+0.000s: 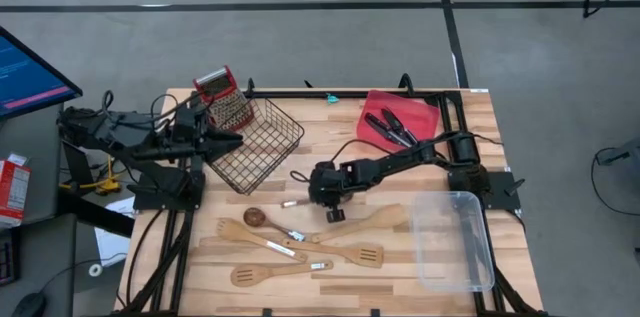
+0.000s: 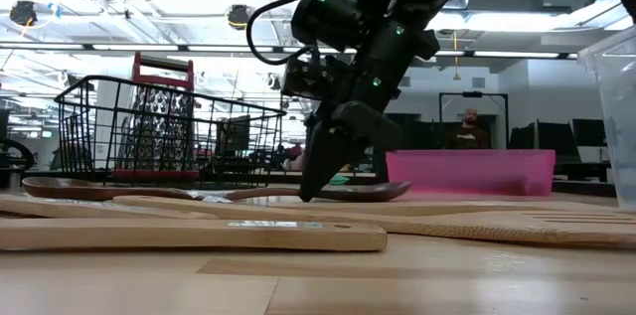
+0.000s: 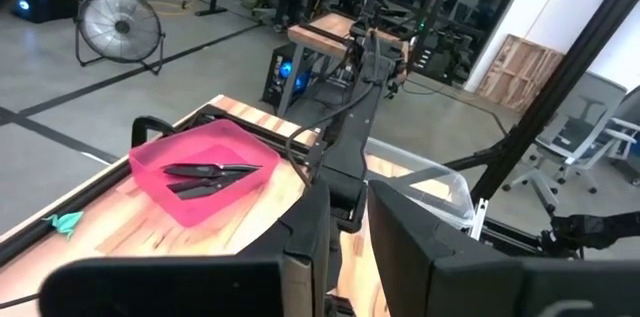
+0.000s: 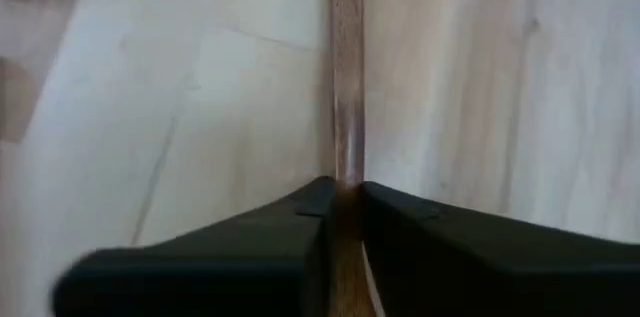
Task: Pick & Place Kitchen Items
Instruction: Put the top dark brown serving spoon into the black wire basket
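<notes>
Black wire forms the basket (image 1: 256, 142) at about ten o'clock on the table (image 1: 470, 157), with a red-topped grater (image 1: 222, 93) leaning in it. The left gripper (image 1: 228, 138) waits at the basket's outer edge; its fingers (image 3: 305, 257) stand nearly together with only a thin gap and nothing between them.

Toward seven and six o'clock lie the pale wooden utensils: a slotted spoon (image 1: 262, 273), a spatula (image 1: 255, 237), a slotted spatula (image 1: 350, 254) and a dark-bowled spoon (image 1: 262, 220). All look light, stiff and hard, smooth enough to slip if pinched at the broad end. The mid-handle is the likely best hold, where the shaft is narrow and parallel-sided.

At centre the right gripper (image 1: 333, 213) is down at the table surface, clenched on the thin brown handle of a wooden spoon (image 1: 375, 219), whose bowl points toward three o'clock. In the right wrist view its fingers (image 4: 300, 227) pinch that handle (image 4: 346, 107) squarely across its width. A hold this far from the bowl may let the heavier end droop on lifting.

Further right, at one o'clock, a red tray (image 1: 425, 117) holds black-handled knives (image 1: 392, 127): slim, rigid, heavier and sharp, so best taken by the handles. A clear bin (image 1: 455, 242) sits at four o'clock.
</notes>
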